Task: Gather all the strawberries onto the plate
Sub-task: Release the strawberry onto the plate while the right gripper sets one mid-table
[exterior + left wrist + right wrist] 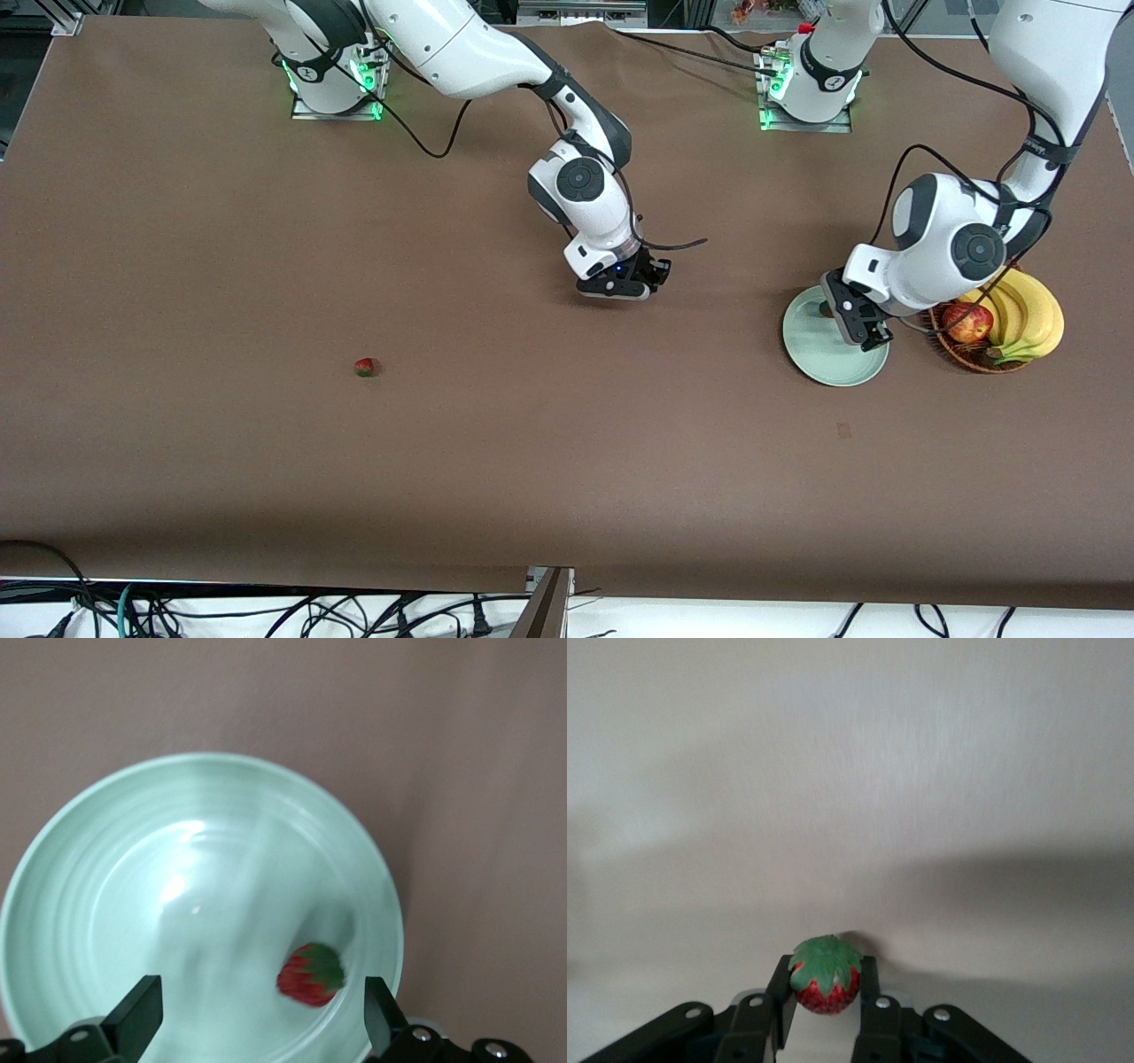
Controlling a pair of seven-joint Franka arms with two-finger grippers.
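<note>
The pale green plate lies near the left arm's end of the table. My left gripper hangs just over it, open and empty. In the left wrist view its fingers stand wide apart over the plate, with one strawberry lying in the plate near the rim. My right gripper is low over the middle of the table; in the right wrist view it is shut on a strawberry, leafy cap showing. A third strawberry lies on the table toward the right arm's end.
A wicker basket with a red apple and bananas stands right beside the plate, at the left arm's end. The brown table stretches wide between the plate and the loose strawberry.
</note>
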